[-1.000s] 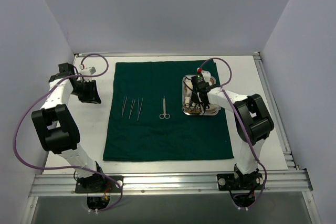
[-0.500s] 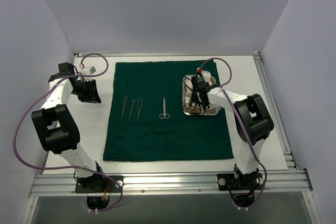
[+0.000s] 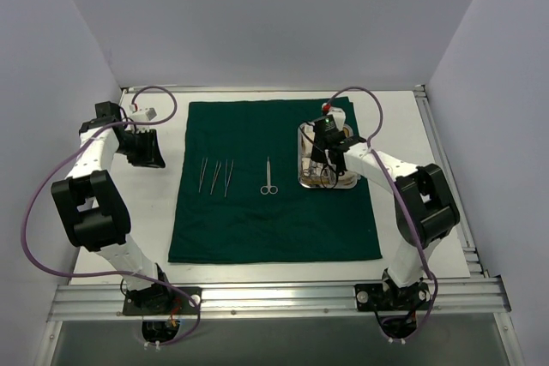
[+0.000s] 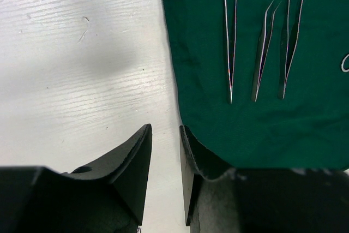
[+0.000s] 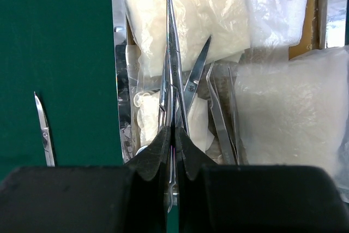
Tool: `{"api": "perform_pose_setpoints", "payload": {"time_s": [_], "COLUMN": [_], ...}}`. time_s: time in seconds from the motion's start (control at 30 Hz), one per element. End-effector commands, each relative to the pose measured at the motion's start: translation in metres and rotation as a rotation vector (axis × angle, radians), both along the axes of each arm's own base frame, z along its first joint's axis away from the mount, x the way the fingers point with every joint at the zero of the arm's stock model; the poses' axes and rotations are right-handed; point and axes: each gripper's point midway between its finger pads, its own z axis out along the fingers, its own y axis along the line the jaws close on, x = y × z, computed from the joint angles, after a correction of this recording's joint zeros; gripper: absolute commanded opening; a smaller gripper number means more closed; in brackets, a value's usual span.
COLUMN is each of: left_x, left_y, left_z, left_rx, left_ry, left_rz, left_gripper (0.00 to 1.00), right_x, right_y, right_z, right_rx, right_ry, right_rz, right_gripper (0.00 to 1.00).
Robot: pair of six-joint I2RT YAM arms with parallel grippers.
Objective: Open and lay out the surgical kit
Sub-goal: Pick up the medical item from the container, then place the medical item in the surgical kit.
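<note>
A dark green drape point(image 3: 274, 212) lies flat on the white worktop point(image 3: 399, 113). Three forceps point(image 4: 263, 53) sit in a row on its left half, with scissors point(image 3: 268, 176) near the middle. The steel tray point(image 3: 326, 187) rests on the drape's far right part, crowded with gauze packets point(image 5: 185, 20) and loose steel tools. The right tool point(image 5: 174, 132) is pinched tight on a slim pointed instrument point(image 5: 173, 53) among them. The left tool point(image 4: 165, 127) hangs partly open and empty at the drape's left edge.

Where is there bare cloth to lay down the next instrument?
Bare: the near half of the cloth, below the forceps and scissors; the far strip above them; a narrow gap between scissors and tray. The tray itself is crowded.
</note>
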Motion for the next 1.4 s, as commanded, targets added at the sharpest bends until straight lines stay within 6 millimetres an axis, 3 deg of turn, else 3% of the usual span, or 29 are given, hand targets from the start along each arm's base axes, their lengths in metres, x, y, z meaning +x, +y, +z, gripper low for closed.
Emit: {"api": "perform_pose_setpoints", "payload": {"time_s": [0.0,0.1,0.23,0.3,0.43,0.53,0.6,0.83,1.37], "left_x": [0.009,0.008,0.007,0.007,0.006,0.007,0.006,0.004,0.005], "left_y": [0.001,0.0,0.0,-0.001,-0.002,-0.002,-0.002,-0.003,-0.004], "left_z": [0.029,0.029,0.028,0.028,0.027,0.027,0.026,0.024,0.022], "left_rx": [-0.001,-0.002,-0.006,-0.008,-0.013,-0.016,-0.015,-0.016,-0.023], "left_ry": [-0.084,-0.082,-0.077,-0.078,-0.076,-0.079,-0.076,-0.072,-0.069], "left_rz": [-0.012,-0.014,-0.012,-0.011,-0.012,-0.015,-0.015,-0.019,-0.022], "left_gripper": [0.36,0.36,0.36,0.36,0.36,0.36,0.36,0.36,0.36], "right_x": [0.004,0.004,-0.003,-0.007,-0.011,-0.013,-0.012,-0.017,-0.032], "right_y": [0.002,0.015,0.06,0.077,0.106,0.113,0.119,0.107,0.094], "right_z": [0.026,0.035,0.053,0.053,0.032,0.008,0.003,-0.033,-0.045], "right_rx": [0.001,0.015,0.045,0.069,0.102,0.096,0.091,-0.015,-0.052], "right_ry": [-0.052,-0.073,-0.123,-0.126,-0.101,-0.052,-0.042,0.037,0.071], "right_rz": [0.006,0.031,0.095,0.106,0.123,0.133,0.144,0.134,0.072], "right_gripper": [0.0,0.0,0.0,0.0,0.0,0.0,0.0,0.0,0.0]}}
